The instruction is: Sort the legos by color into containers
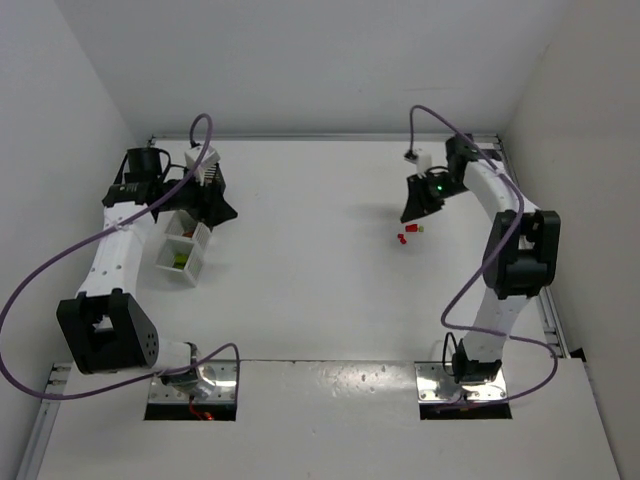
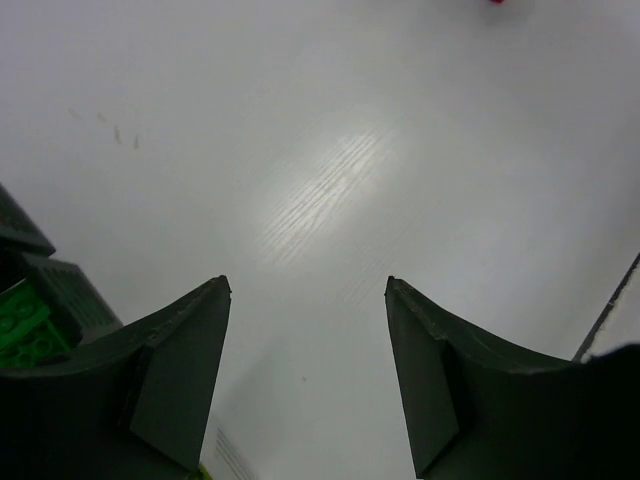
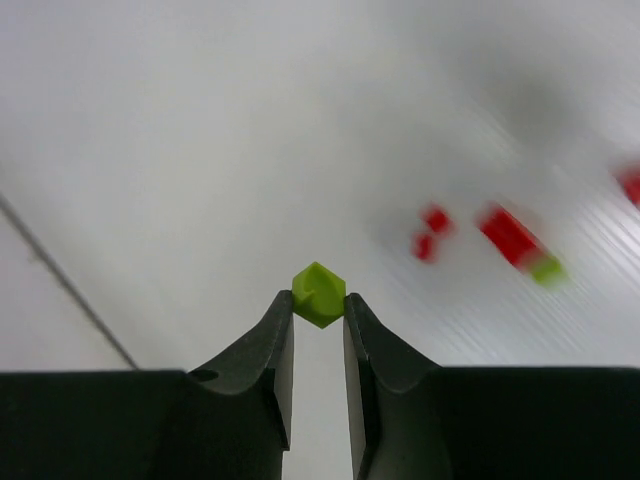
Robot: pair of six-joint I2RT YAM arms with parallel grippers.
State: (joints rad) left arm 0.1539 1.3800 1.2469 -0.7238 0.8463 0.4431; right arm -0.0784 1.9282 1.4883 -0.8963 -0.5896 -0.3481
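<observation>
My right gripper is shut on a small yellow-green lego, pinched at the fingertips above the table. Below it lie two tiny red legos, a longer red block and another yellow-green piece, all blurred. In the top view the right gripper hovers over these loose legos. My left gripper is open and empty, over the containers at the far left. A white bin holds yellow-green pieces. A green lego shows in a dark bin at the left edge.
The white table is walled on three sides. Cables loop from both arms. A red speck lies far off in the left wrist view. Metal base plates sit at the near edge.
</observation>
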